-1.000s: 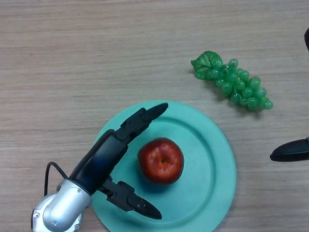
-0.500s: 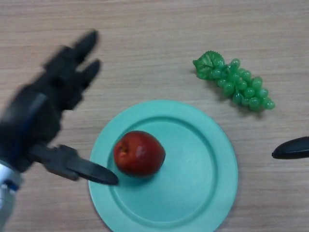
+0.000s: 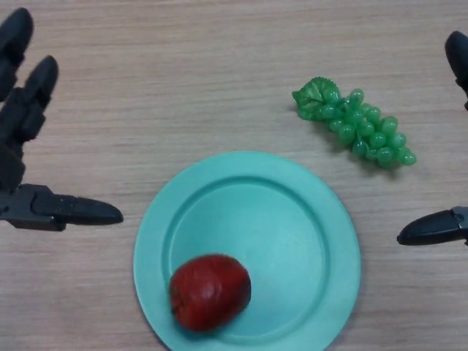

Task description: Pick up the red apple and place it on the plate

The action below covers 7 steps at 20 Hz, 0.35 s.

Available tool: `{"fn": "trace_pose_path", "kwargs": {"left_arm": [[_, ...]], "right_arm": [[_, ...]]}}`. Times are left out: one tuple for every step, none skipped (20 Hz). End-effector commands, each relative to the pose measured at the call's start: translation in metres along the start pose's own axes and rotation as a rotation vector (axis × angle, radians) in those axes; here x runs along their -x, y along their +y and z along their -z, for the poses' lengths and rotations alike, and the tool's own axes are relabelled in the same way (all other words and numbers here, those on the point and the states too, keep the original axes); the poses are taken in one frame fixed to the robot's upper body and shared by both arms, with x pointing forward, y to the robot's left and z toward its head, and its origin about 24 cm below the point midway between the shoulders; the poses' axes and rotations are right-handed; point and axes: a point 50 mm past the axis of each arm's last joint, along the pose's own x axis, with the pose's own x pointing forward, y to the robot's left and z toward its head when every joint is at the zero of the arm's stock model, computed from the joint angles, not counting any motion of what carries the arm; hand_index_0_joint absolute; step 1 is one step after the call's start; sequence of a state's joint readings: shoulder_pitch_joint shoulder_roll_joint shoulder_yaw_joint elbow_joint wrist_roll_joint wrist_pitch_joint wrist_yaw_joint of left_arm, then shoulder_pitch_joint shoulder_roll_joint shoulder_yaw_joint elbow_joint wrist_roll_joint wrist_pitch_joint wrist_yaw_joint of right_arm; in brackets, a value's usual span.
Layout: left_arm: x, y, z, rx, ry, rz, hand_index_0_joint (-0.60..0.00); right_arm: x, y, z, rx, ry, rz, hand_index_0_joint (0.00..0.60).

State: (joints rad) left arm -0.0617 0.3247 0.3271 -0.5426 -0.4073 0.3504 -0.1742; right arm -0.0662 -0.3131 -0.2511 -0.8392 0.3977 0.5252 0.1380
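Observation:
The red apple [image 3: 210, 291] lies on its side on the teal plate [image 3: 292, 241], near the plate's front left rim. My left hand [image 3: 22, 139] is at the left edge of the head view, well left of the plate, open with fingers straight and thumb pointing right; nothing is in it. My right hand [image 3: 439, 227] shows only at the right edge, a fingertip at the top corner and the thumb lower down, spread apart and holding nothing.
A bunch of green grapes [image 3: 355, 123] with a leaf lies on the wooden table [image 3: 183, 73] behind and to the right of the plate.
My left hand let go of the apple and drew back to the left off the plate. The apple rolled from the plate's middle to its front left part.

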Motion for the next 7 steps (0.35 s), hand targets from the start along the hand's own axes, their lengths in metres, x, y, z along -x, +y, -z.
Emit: {"fn": "trace_pose_path", "kwargs": {"left_arm": [[0.004,0.016,-0.038,-0.090,-0.228,-0.070,0.000],[0.005,0.017,-0.040,-0.091,-0.233,-0.072,0.000],[0.005,0.017,-0.042,-0.096,-0.238,-0.071,0.000],[0.005,0.017,-0.044,-0.100,-0.241,-0.071,0.000],[0.004,0.017,-0.047,-0.101,-0.243,-0.070,0.000],[0.004,0.016,-0.048,-0.108,-0.245,-0.068,0.000],[0.003,0.015,-0.050,-0.117,-0.245,-0.063,0.000]], "right_arm": [[0.000,0.000,-0.027,0.053,-0.199,0.002,0.000],[-0.002,0.001,-0.026,0.055,-0.202,0.000,0.000],[-0.003,0.002,-0.025,0.052,-0.197,-0.001,0.000],[-0.003,0.003,-0.026,0.052,-0.195,-0.003,0.000],[-0.004,0.004,-0.026,0.052,-0.195,-0.006,0.000],[-0.004,0.004,-0.027,0.053,-0.197,-0.009,0.000],[-0.004,0.003,-0.028,0.049,-0.200,-0.010,0.000]]}}
